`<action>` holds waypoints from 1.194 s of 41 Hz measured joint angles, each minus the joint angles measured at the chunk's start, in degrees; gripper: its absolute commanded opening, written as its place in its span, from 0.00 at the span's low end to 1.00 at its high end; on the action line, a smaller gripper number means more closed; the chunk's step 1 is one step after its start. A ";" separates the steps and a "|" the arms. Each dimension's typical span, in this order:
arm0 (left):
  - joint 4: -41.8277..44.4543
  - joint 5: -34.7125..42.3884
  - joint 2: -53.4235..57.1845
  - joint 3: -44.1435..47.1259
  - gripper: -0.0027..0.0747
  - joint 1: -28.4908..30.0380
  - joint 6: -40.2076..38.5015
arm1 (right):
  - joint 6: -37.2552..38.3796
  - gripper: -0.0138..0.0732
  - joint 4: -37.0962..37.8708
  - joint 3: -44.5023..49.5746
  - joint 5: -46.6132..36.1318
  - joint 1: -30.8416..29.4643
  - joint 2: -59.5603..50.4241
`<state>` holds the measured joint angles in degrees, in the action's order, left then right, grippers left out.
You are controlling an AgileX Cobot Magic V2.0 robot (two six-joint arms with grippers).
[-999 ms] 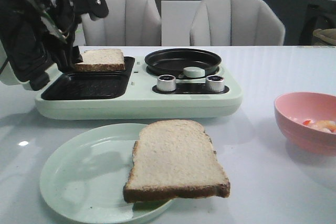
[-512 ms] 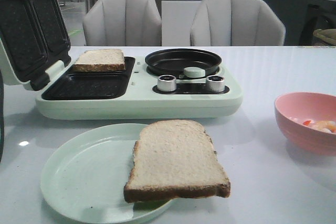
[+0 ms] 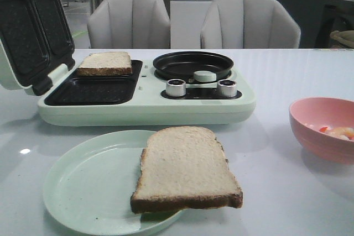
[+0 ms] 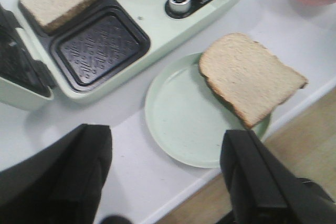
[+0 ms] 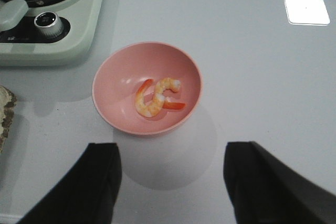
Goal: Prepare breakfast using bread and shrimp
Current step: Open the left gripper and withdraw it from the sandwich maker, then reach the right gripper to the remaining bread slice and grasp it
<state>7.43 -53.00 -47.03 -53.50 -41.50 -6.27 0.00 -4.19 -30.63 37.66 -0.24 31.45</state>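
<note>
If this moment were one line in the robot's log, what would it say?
bread: on open sandwich maker | second slice: on plate | shrimp: in bowl | both end effectors: open, empty

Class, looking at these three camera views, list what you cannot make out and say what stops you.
- Shrimp count: in the right wrist view they overlap in the pink bowl; in the front view the bowl's rim hides most.
- Knob markings: too small in every view.
- Bread on the plate: cut off by the right wrist view's edge.

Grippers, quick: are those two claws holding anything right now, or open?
Left gripper: open, holding nothing, above the plate.
Right gripper: open, holding nothing, above the pink bowl of shrimp.
</note>
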 measured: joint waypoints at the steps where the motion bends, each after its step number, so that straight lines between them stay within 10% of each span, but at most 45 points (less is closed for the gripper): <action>1: -1.42 0.17 1.40 0.87 0.68 0.00 0.07 | 0.00 0.77 0.00 0.00 0.00 0.00 0.00; 19: -8.61 2.25 16.23 10.08 0.68 0.00 0.30 | 0.00 0.77 -5.01 0.00 0.77 0.00 0.28; 33: -8.71 4.81 16.23 10.23 0.68 0.00 0.30 | -17.72 0.77 -35.07 0.21 14.09 0.00 12.08; 49: -8.82 5.13 16.23 10.23 0.68 0.00 0.30 | -42.41 0.77 -62.79 2.34 8.07 4.28 30.32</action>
<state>-1.39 -47.87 -30.80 -43.27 -41.50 -5.97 -42.41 -66.98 -28.29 45.73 4.04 61.78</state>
